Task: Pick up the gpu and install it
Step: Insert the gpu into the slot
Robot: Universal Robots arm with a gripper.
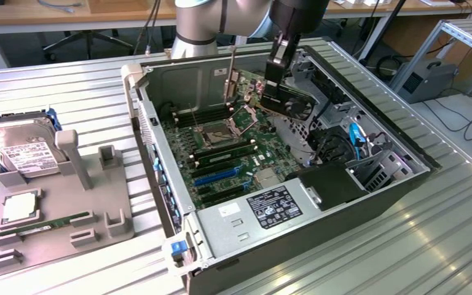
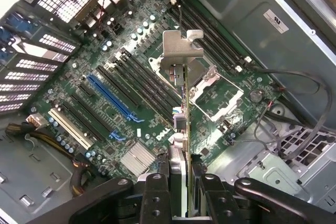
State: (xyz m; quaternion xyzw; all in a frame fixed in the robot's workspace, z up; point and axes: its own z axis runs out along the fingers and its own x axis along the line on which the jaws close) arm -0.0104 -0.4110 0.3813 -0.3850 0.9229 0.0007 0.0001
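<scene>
Grip looked firm from my station: the gripper (image 1: 275,70) had its jaws clenched on the gpu (image 1: 292,103), and the card hung straight down from them inside the open computer case (image 1: 400,178). On the wrist feed I saw the gpu (image 2: 185,103) edge-on, pinched between the 2 black fingers (image 2: 156,192), with its pale metal bracket (image 2: 182,51) at the end farthest from the jaws. The motherboard (image 2: 157,124) lay beneath the jaws, and the card was above it, not seated in any slot as far as I could make out. The empty CPU socket (image 2: 215,90) sat just beside the card's line, under its far end. The long blue expansion slot (image 2: 113,98) lay off to 1 side of the jaws, apart from the card. Well away from the jaws, outside the case at the exterior view's left, a grey fixture (image 1: 96,203) held a hard drive (image 1: 23,150) and a green RAM stick (image 1: 43,224).
</scene>
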